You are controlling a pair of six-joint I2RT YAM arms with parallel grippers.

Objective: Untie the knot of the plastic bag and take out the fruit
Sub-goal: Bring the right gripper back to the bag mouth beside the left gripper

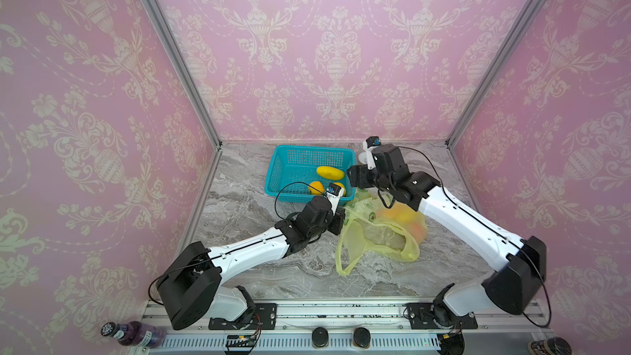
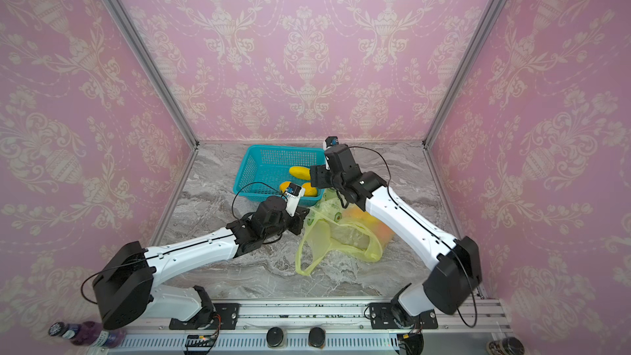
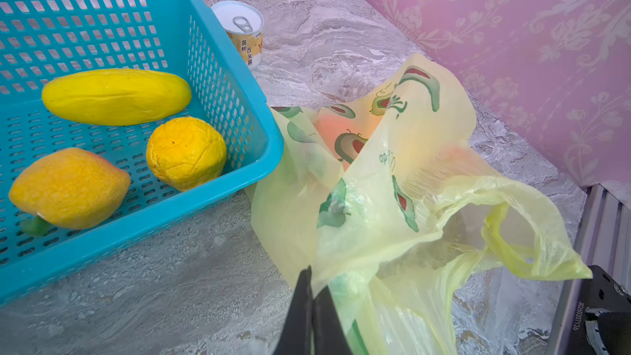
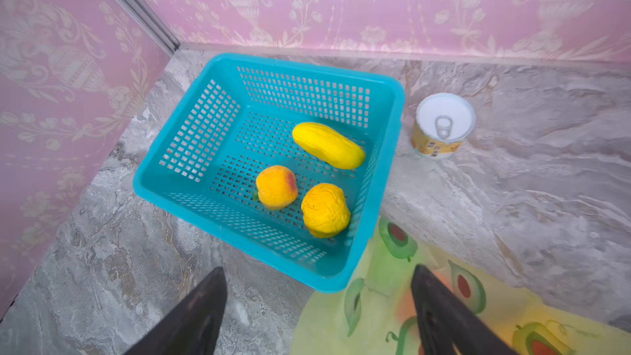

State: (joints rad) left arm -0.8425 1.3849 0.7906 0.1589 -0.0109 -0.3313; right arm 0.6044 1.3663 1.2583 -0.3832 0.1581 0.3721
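Pink damask walls box in a grey marbled worktop [image 1: 259,268]. On it the bag [image 1: 375,233] lies slumped with its mouth gaping. Its two handles lie apart as separate loose loops. No knot shows in any view, so I judge the untying done.

Fruit [image 1: 401,216] left inside shows only as an orange and pink-red glow through the film, under the right forearm. By the colours there are at least two pieces; the exact count cannot be told.

The left claw [image 3: 312,288] is pressed shut on a fold of the bag's film near the mouth and holds that side up. The right claw [image 4: 319,270] is spread wide and carries nothing. It hangs above the near corner of the basket [image 4: 307,71], with the bag's printed edge under one finger.

Just beyond the right claw, inside the basket, lie three pieces already taken out: a long yellow fruit [image 4: 327,145], a peach [image 4: 276,187] and a wrinkled orange [image 4: 326,210]. A can [image 4: 444,124] stands on the worktop just beside the basket, well away from the left claw.

The job looks roughly half done. The rest of the fruit has yet to come out, and the empty right claw seems the one free to fetch it.
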